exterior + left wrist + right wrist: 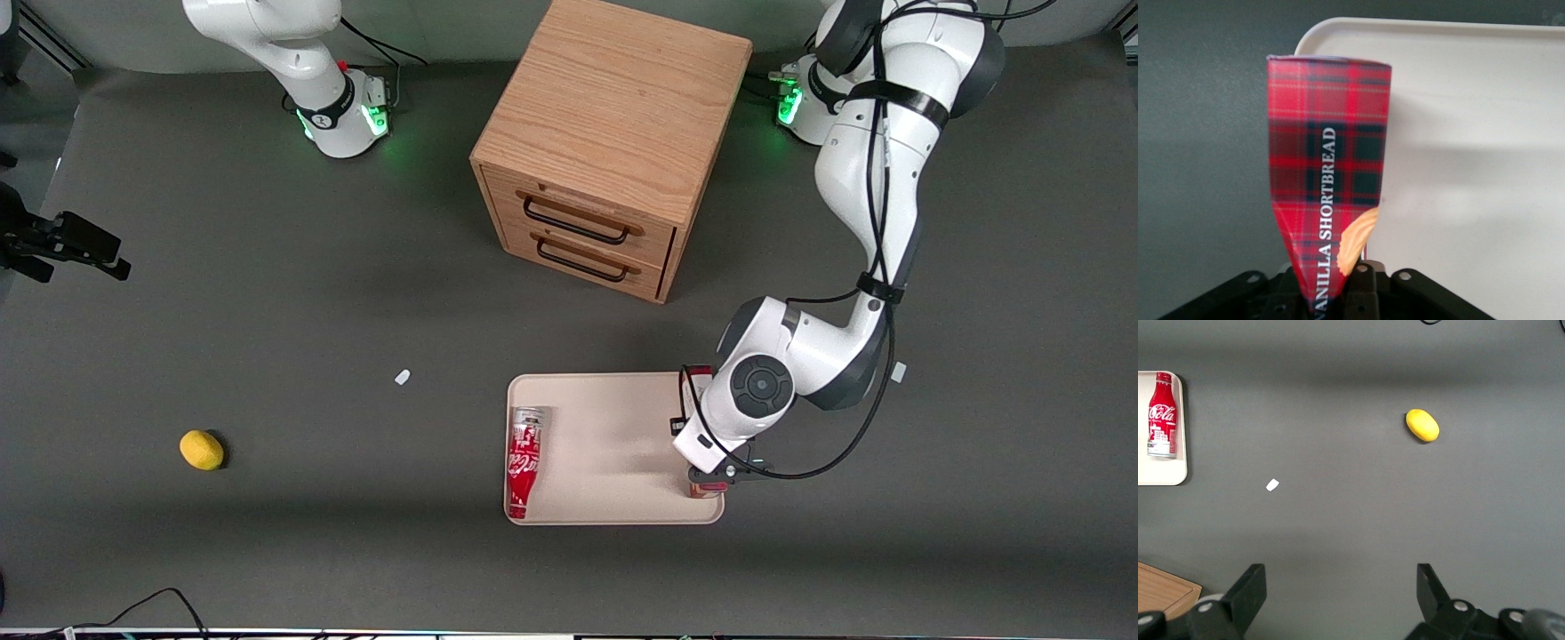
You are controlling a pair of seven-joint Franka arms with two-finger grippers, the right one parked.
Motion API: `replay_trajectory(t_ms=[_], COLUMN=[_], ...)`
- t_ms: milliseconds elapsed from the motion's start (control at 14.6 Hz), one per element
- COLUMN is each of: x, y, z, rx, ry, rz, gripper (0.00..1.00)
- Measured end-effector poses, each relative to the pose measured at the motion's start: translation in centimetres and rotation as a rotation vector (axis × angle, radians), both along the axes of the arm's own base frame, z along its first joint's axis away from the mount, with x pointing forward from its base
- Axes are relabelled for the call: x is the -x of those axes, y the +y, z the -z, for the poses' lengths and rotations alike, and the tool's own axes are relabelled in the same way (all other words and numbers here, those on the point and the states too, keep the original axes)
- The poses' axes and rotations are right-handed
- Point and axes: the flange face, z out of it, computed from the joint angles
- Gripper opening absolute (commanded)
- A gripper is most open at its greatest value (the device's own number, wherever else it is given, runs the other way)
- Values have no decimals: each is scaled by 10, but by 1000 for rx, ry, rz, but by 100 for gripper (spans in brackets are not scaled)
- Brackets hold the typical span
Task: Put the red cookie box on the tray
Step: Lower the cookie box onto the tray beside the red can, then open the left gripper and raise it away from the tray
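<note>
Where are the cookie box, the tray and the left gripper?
red cookie box (1328,167), left wrist view, plaid face.
tray (613,427), front view, bare floor.
left gripper (1328,293), left wrist view, shut on the box's end.

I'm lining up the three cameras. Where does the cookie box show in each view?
Front view: cookie box peeks out under the left arm's end effector, at the tray's edge toward the working arm.
Left wrist view: box held in the end effector, over the tray's rim.
Right wrist view: not in it.
Shared landmark: the tray.
</note>
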Motion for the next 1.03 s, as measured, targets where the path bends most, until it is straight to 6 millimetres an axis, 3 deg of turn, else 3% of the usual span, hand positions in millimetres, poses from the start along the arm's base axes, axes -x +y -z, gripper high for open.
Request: replay_trajectory(t_ms=[684, 821, 1026], x=[-9, -13, -21], y=[-3, -2, 14], z=[-18, -40, -94], rx=[30, 47, 98], ry=[-80, -104, -140], rz=[-24, -36, -90], gripper=[100, 100, 100])
